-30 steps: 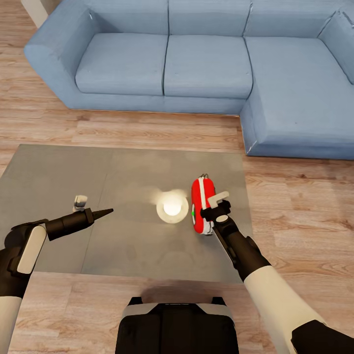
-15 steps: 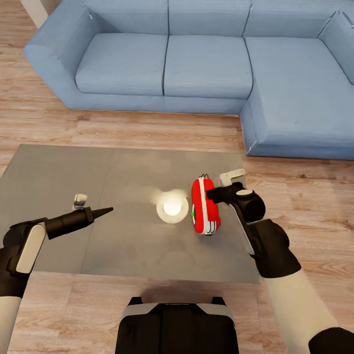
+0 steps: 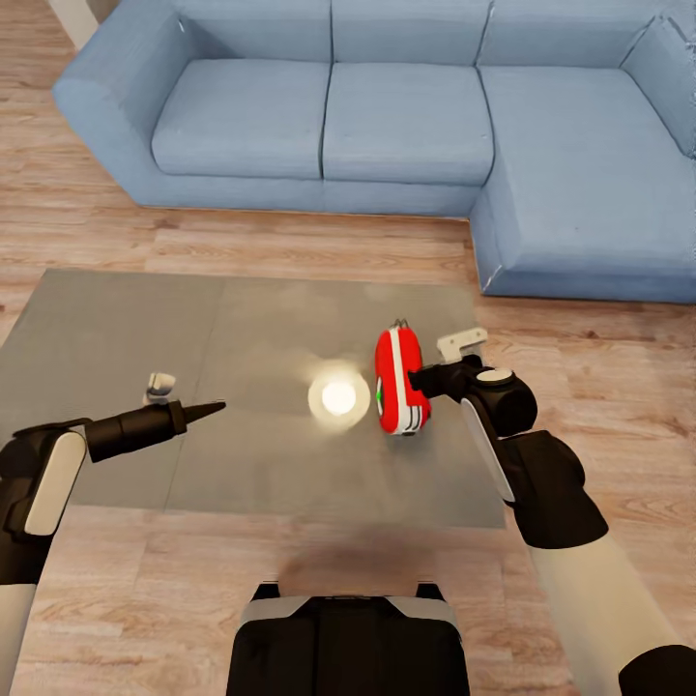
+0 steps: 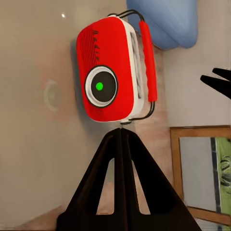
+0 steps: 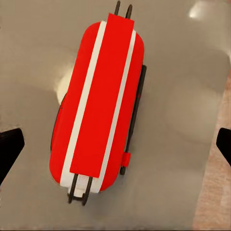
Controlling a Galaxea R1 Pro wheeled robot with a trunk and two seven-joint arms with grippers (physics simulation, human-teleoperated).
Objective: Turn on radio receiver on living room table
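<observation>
On the table (image 3: 106, 338), toward its right end, the radio (image 3: 399, 380) stands on its edge, red with white stripes, its wire handle running along the top from end to end. The green dot on its dial faces the table's middle; the left wrist view shows that dial face (image 4: 106, 77) straight on. Beside the radio on the dial side sits a bright round glare spot (image 3: 338, 396) on the glossy grey top. Nothing else lies near the radio. The blue sofa (image 3: 387, 116) wraps round the far and right sides of the table, well apart from it, plank floor (image 3: 290, 242) between.

Right gripper (image 3: 437, 360) is above the radio, pointing down at its top; its dark fingers are clear of the casing, the pale bracket on its wrist sticks out toward the sofa. Jaws wide apart: in the right wrist view the dark fingertips (image 5: 9, 149) sit at either edge with the radio's striped top (image 5: 98, 103) between them, not clamped.

Left gripper (image 3: 198, 414) hovers over the table's left half, well apart from the radio, fingers pressed together to a point, holding nothing; it aims at the radio.
</observation>
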